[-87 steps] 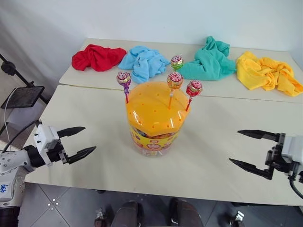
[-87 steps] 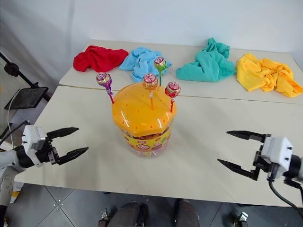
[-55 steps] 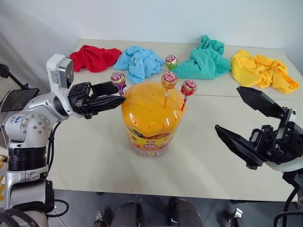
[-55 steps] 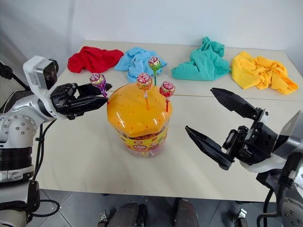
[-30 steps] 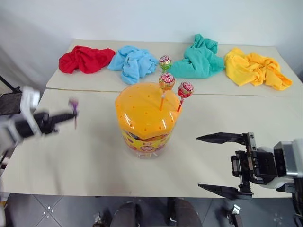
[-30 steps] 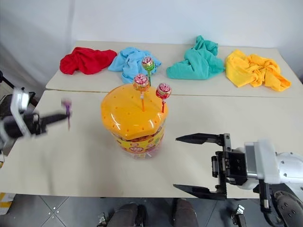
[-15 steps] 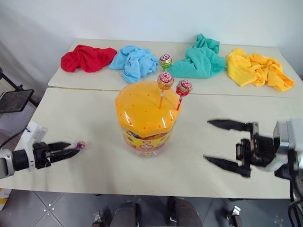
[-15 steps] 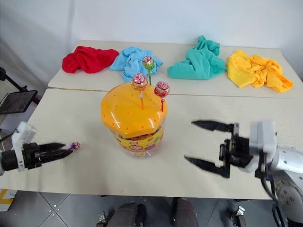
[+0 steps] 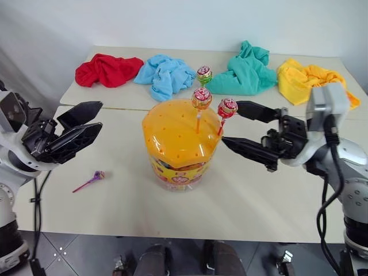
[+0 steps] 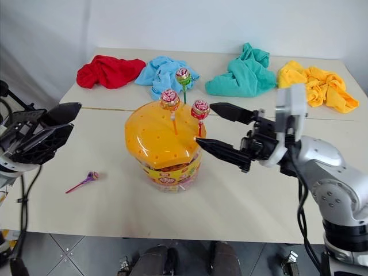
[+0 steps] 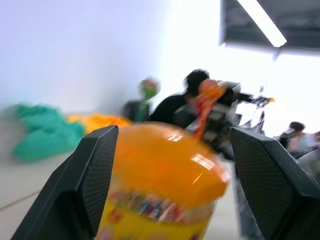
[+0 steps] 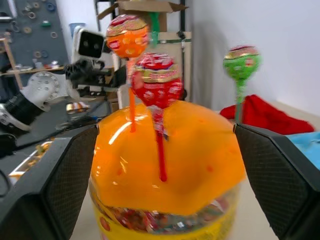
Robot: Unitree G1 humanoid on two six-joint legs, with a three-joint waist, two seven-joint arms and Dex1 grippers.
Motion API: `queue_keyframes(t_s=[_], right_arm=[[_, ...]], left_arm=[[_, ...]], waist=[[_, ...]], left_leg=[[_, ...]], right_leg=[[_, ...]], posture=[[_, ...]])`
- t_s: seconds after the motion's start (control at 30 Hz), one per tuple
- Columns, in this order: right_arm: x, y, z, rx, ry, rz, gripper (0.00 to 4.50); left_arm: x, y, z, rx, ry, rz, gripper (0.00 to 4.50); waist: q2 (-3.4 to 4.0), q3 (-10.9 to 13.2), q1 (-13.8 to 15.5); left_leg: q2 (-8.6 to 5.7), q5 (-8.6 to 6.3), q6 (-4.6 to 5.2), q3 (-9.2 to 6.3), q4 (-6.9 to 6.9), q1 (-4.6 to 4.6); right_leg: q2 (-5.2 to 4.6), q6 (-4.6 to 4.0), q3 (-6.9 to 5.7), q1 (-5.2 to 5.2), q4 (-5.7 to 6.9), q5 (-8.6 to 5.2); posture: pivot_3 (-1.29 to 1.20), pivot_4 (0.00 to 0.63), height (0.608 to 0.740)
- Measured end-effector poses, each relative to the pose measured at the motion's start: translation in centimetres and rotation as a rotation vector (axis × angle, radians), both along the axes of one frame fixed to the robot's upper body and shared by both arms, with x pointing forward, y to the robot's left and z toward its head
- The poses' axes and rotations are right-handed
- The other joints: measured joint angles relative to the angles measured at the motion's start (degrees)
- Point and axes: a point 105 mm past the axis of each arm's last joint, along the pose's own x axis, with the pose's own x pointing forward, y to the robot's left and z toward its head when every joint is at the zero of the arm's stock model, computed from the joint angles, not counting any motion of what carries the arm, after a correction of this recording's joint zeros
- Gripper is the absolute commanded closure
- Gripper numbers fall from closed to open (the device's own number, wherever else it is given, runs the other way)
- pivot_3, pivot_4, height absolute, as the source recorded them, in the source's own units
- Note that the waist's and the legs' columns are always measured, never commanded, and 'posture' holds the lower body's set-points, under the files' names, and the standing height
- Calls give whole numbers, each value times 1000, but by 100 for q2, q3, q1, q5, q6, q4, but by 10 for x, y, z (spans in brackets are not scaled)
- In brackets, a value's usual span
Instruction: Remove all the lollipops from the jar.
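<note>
Right tool (image 9: 231, 122): spread wide and empty, one finger on each side of the red-stick lollipop (image 9: 227, 106), not closed on it. Reaches in level from the right of the jar (image 9: 178, 138), fingertips over the edge of the orange lid. Whether a finger already touches the stick: cannot tell.

Left tool (image 9: 99, 114): also released and empty, raised off the bench (image 9: 259, 190), pointing across toward the jar from its left, well apart from it.

Progress, as judged from how things lie: one of four out. Purple-stick lollipop (image 9: 99, 174) lies flat on the bench, left of the jar and below the left tool, clear of both. Three left standing in the lid's holes: the orange-stick lollipop (image 9: 201, 98) near the middle of the dome, the red-stick one just beside it toward the right tool, and the green-stick lollipop (image 9: 203, 74) at the far side. Jar upright near the bench's middle, lid on.

Likely step in hand: closing on the red stick, then a straight lift out of its hole. Leaves orange and green after that.

Beyond the jar, on the further bench: red cloth (image 9: 106, 69), blue cloth (image 9: 167, 73), teal cloth (image 9: 244, 69), yellow cloth (image 9: 305, 80), none touched.
</note>
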Motion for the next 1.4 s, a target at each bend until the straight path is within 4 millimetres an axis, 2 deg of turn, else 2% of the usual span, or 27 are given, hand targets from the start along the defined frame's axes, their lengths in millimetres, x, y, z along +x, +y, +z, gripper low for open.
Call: queue_keyframes(t_s=[0.1,0.33,0.4,0.57,0.67,0.73,0.77,0.8,0.9,0.93,1.03,1.1,1.23,1.3,1.4], right_arm=[[3,4,-2,-14,8,14,1632],[6,9,-2,-8,9,29,4016],[7,9,-1,15,11,29,4483],[7,-18,15,99,-68,10,4483],[22,-62,30,134,-46,-156,4483],[28,-96,30,106,-18,-277,4483],[30,-108,20,45,-7,-332,4483],[33,-123,1,-134,16,-410,4483],[34,-176,-76,-595,187,-560,4483],[31,-189,-95,-678,235,-582,4483],[26,-212,-128,-828,261,-607,4483],[24,-221,-143,-905,257,-608,4483],[19,-220,-157,-899,282,-567,3410],[19,-214,-155,-882,259,-527,2699],[25,-193,-133,-767,174,-482,1729]], left_arm=[[-1,-11,-3,4,9,-41,705],[0,-9,-7,9,21,-25,705],[1,-9,-8,12,22,-23,705],[-4,-7,-13,42,13,-49,705],[-5,-7,-15,102,-11,-58,705],[-5,-7,-21,164,-29,-60,705],[-4,-8,-25,189,-32,-70,705],[-5,-11,-30,215,-38,-88,705],[-6,-14,-44,269,-43,-110,705],[-6,-15,-46,278,-47,-117,705],[-6,-16,-46,283,-60,-126,705],[-7,-16,-46,283,-64,-128,705],[-7,-16,-45,281,-64,-126,705],[-6,-15,-44,275,-64,-117,705],[-5,-11,-40,247,-66,-91,705]], waist=[[0,0,0],[0,0,0],[0,0,0],[0,0,22],[0,0,37],[0,0,33],[0,0,24],[10,-2,42],[6,-2,18],[6,-2,13],[7,-1,-77],[8,-1,-133],[13,1,-144],[16,3,-127],[18,4,-128]], left_leg=[[-4,5,8,8,2,0],[-3,5,8,9,0,-1],[-3,5,8,9,0,-1],[-7,3,11,10,0,-4],[-13,4,17,9,1,-6],[-13,2,21,11,-2,-6],[-10,1,21,13,-3,-6],[-12,-1,24,17,-11,-7],[-9,-4,25,48,-13,-9],[-7,-3,26,54,-12,-7],[-2,-2,26,69,-8,12],[0,-1,24,73,-8,25],[6,-2,19,69,-8,26],[6,-2,19,67,-8,24],[7,-2,19,63,-8,23]], right_leg=[[-1,1,6,0,-2,0],[0,1,4,-3,-2,0],[1,1,4,-3,-3,0],[0,1,6,-1,-11,1],[-3,2,9,1,-18,2],[-3,2,7,3,-26,2],[-1,2,5,2,-28,2],[-1,3,5,1,-35,1],[1,5,6,-2,-50,2],[1,7,8,-1,-50,3],[-3,8,18,1,-41,4],[-5,8,27,3,-34,4],[-4,7,25,0,-21,3],[-5,7,24,0,-22,4],[-6,7,23,0,-23,4]], posture=[[0,150,740],[0,150,740],[0,150,740],[0,150,740],[0,150,740],[0,150,740],[0,150,740],[0,150,740],[0,150,740],[0,150,740],[0,150,740],[0,150,740],[0,150,740],[0,150,740],[0,150,740]])
